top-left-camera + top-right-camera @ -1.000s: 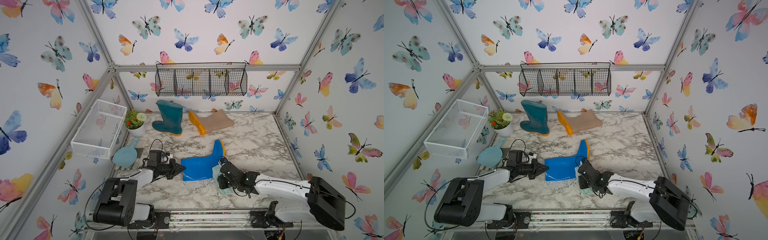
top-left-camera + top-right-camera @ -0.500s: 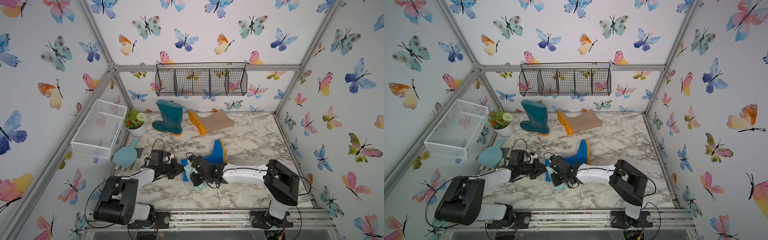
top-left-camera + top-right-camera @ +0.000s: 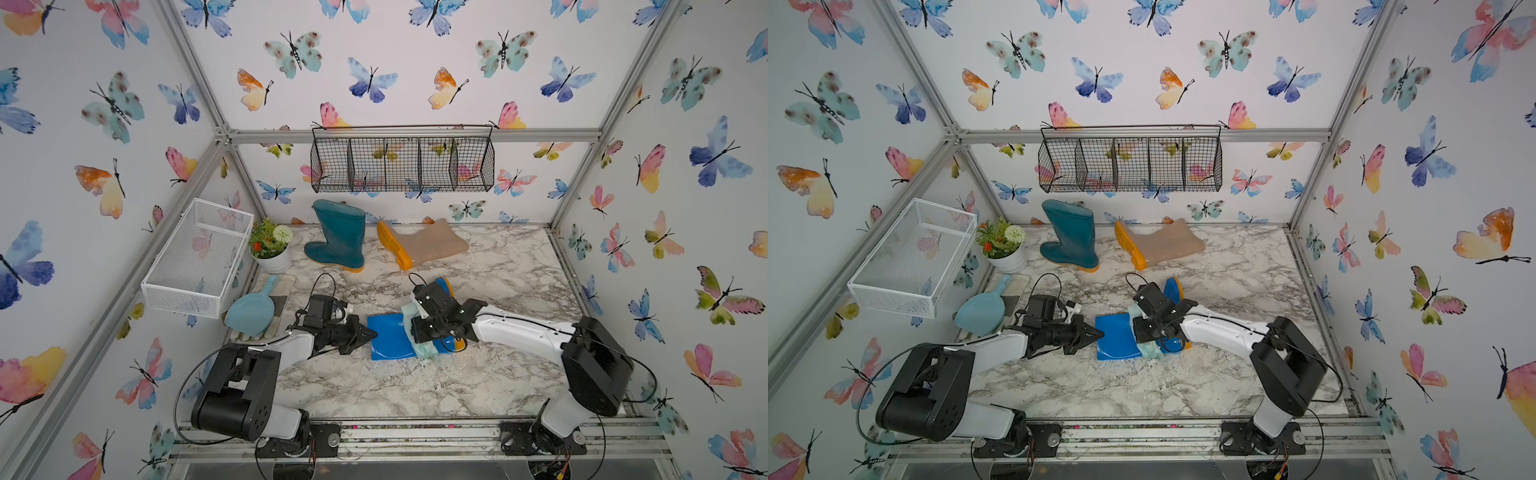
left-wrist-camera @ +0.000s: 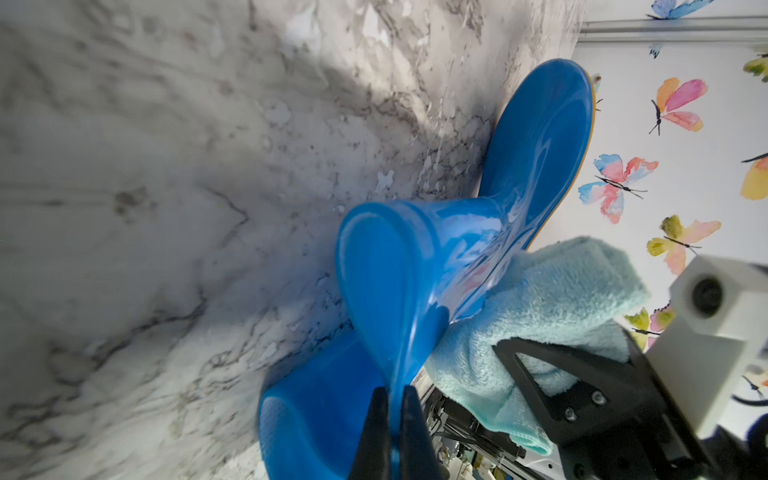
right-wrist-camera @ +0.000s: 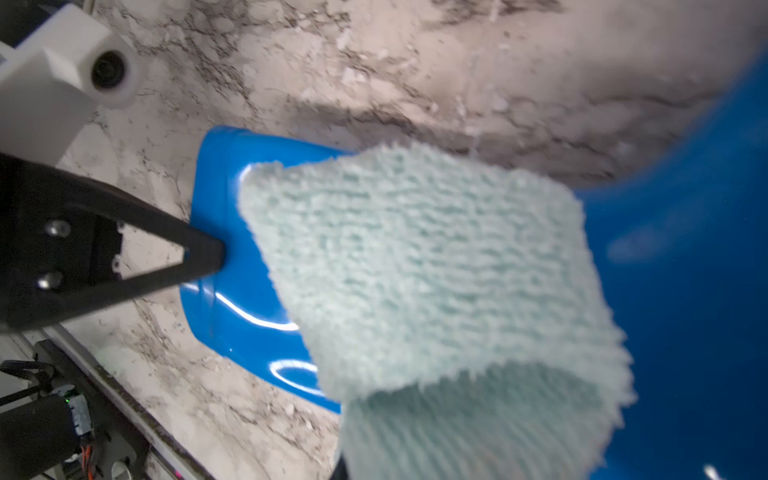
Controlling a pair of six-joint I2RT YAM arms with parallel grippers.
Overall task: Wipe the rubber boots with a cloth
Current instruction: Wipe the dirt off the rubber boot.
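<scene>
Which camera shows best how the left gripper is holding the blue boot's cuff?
The left wrist view: the left gripper is shut on the flattened cuff edge of the blue boot, seen close. Both top views show only its tip meeting the cuff; the right wrist view shows it side-on beside the cloth.

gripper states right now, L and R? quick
Left gripper: shut on the blue boot, pinching its cuff rim.
Right gripper: shut on the cloth, which lies over the boot.

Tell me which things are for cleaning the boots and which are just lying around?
For the job: blue boot, teal boot, beige boot, cloth.
Just lying about: blue scoop, flower pot, white basket, black wire basket.
</scene>
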